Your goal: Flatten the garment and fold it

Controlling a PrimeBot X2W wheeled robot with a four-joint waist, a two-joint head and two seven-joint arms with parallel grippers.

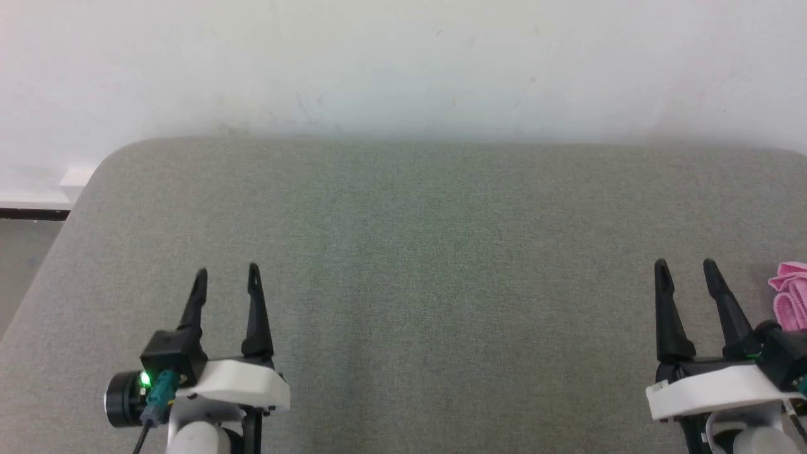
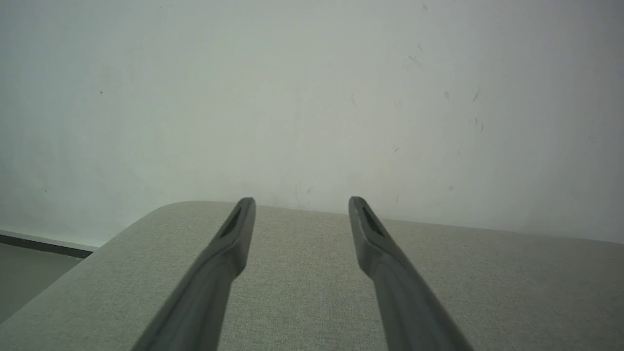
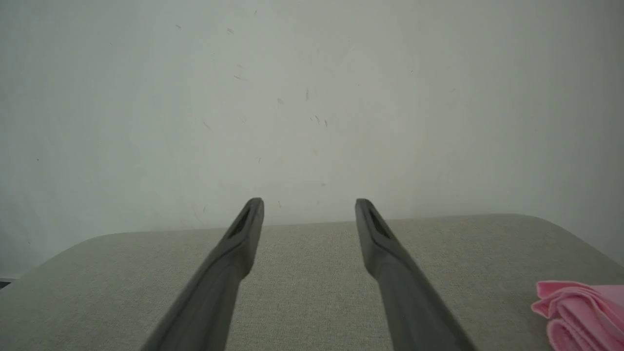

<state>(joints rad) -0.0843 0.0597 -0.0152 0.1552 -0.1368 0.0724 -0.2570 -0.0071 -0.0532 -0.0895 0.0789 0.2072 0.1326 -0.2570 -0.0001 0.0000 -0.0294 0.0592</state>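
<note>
Fingers (image 1: 257, 315) of the left gripper (image 1: 227, 271) and right gripper (image 1: 685, 263) are standing apart, empty; the folded light pink jersey garment (image 1: 791, 296) is lying on the grey woven surface (image 1: 403, 252) just beside the right gripper.

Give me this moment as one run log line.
left gripper open, empty | right gripper open, empty | garment folded up at far right

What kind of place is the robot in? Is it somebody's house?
Probably a plain indoor test room, though I can't be sure. A bare white wall stands behind a grey cloth-covered pad. A folded pink garment lies on the pad beside the right claw.
</note>
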